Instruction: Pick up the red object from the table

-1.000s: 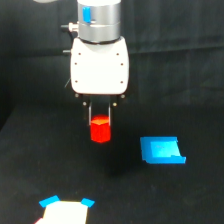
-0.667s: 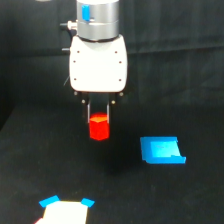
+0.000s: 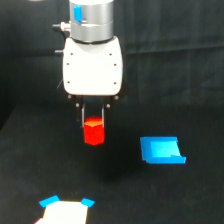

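Observation:
The red object (image 3: 93, 132) is a small bright red hexagonal block with an orange-tinted top. It hangs between the two thin fingers of my gripper (image 3: 93, 125), which is shut on it. The block is held above the black table (image 3: 40, 170), with dark table surface showing beneath it. The white gripper body and silver wrist stand upright above it in the middle of the exterior view.
A flat blue tray-like piece (image 3: 161, 150) lies on the table to the exterior view's right of the block. A white piece with blue corners (image 3: 65, 210) lies at the bottom edge, to the exterior view's left.
The gripper has shifted slightly toward the exterior view's left, carrying the red object with it. The blue piece and the white piece have not moved.

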You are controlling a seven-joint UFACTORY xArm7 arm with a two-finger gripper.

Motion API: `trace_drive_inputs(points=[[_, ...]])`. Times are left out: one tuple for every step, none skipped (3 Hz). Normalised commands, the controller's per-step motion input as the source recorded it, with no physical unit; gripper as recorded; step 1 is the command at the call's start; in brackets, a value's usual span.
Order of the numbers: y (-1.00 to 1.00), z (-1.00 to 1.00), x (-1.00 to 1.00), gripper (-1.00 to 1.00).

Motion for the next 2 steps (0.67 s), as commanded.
trace_drive_inputs(points=[[0.02, -0.05, -0.3, -1.0], [0.42, 0.1, -0.06, -1.0]])
